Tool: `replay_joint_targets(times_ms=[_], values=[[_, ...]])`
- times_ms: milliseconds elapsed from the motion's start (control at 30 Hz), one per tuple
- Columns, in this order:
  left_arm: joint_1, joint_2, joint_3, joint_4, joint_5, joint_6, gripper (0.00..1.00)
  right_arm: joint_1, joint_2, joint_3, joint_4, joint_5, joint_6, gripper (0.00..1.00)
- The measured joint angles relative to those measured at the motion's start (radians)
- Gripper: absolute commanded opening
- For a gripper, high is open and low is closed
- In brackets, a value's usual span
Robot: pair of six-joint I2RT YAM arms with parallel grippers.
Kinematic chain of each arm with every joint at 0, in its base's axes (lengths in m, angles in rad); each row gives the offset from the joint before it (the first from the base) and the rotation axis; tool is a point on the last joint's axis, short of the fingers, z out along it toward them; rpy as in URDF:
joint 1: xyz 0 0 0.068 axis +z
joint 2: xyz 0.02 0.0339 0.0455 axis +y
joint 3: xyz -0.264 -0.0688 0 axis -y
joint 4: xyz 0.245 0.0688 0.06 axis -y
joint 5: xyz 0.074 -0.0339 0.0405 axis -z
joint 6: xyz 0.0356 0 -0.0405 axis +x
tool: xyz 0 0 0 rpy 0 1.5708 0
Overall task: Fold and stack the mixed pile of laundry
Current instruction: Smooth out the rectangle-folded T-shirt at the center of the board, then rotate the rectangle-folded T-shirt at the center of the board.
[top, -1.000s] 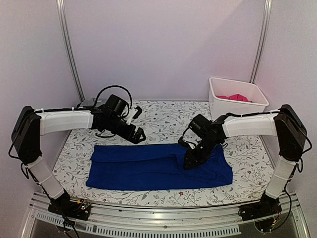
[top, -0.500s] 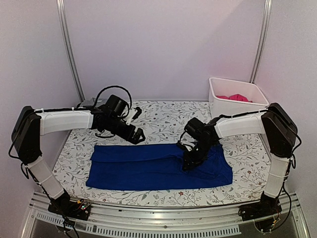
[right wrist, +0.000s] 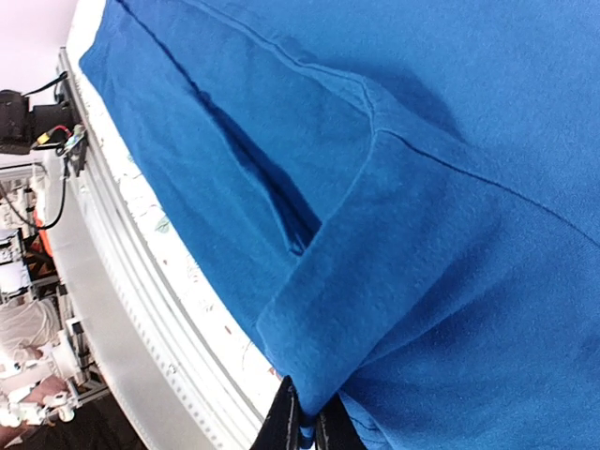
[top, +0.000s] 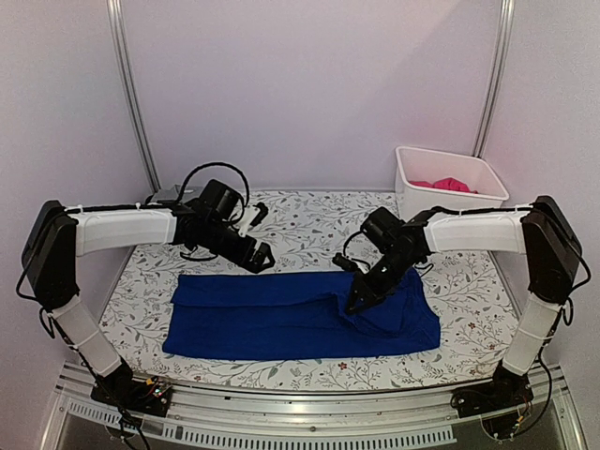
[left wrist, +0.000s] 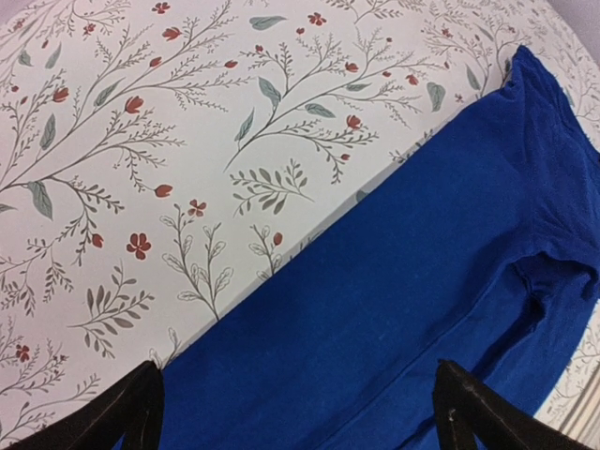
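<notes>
While the right jaws pinch a fold of the blue garment [top: 262,319], whose length runs leftward from them across the worktop [top: 309,225], the left jaws gape above its far edge.

Nothing legible turns up in any of the three views: no lettering, label, brand mark or number. The blue garment [top: 281,319] shows only plain cloth and seams on the faces that are visible, close up as well as from above. The table covering [left wrist: 141,141] carries a print of leafy sprigs and small red flowers, not writing. The white bin [top: 427,197] presents blank walls. In the right wrist view, the wired hardware [right wrist: 28,117] beside the table's edge may bear some marking, but it is too small and blurred to make out.
</notes>
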Motion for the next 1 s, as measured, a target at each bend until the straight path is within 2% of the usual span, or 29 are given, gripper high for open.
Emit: replay_joint_targets(times_ms=[67,200,333,567,767,1000], values=[[0.000,0.000,-0.003,0.000,0.000,0.000,1.00,-0.012,-0.001,0.000,-0.015,-0.045,-0.028,0.12],[0.005,-0.003,-0.015,-0.001,0.002,0.000,1.00,-0.018,0.005,0.000,-0.078,-0.099,-0.103,0.27],[0.011,-0.025,-0.031,-0.003,0.004,0.000,1.00,-0.018,0.024,0.001,-0.144,-0.127,-0.139,0.46],[0.066,-0.063,-0.052,-0.002,0.022,-0.013,1.00,-0.024,0.012,0.001,-0.174,-0.067,-0.097,0.55],[0.086,-0.057,-0.052,-0.006,0.025,-0.036,1.00,-0.045,-0.045,0.009,-0.092,0.014,0.023,0.55],[0.124,0.034,-0.044,-0.042,0.030,-0.081,1.00,-0.046,0.070,0.024,-0.051,0.137,0.106,0.55]])
